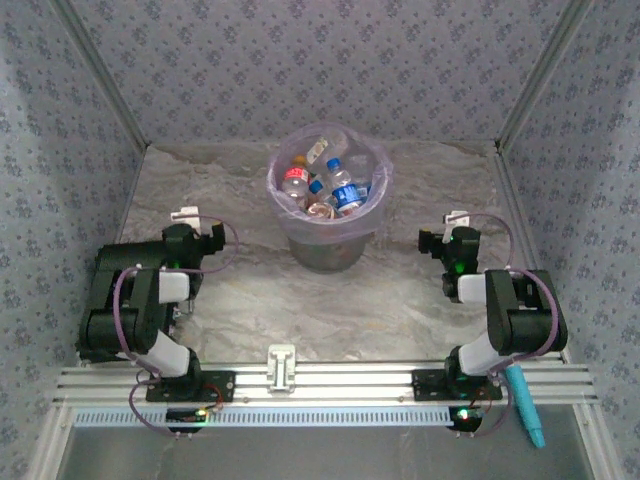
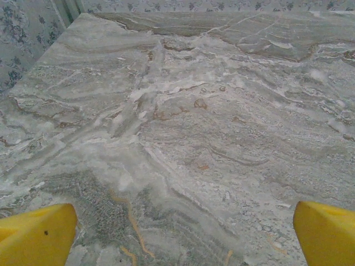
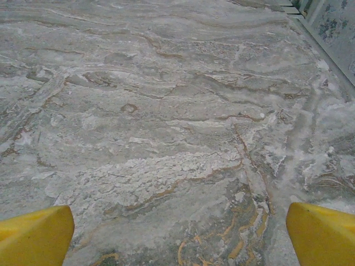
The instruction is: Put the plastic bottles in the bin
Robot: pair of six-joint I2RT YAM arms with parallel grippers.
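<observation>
The grey, marble-veined table (image 1: 420, 300) looks matt and faintly rough. The round translucent plastic bin (image 1: 325, 255) wears a thin, glossy lilac bag liner (image 1: 377, 168); the clear plastic bottles (image 1: 345, 192) inside shine. The silver metal rail (image 1: 350, 385) looks brushed. The left tool (image 2: 180, 238) and right tool (image 3: 177, 235) have smooth yellow plastic fingers (image 2: 36, 235).

Legible text: none. Labels in red, blue and white sit on the plastic bottles (image 1: 345, 193) inside the bin (image 1: 330, 248), but their print is too small and blurred to make out. The wall covering (image 1: 330, 60) has a repeated floral motif, not lettering.
</observation>
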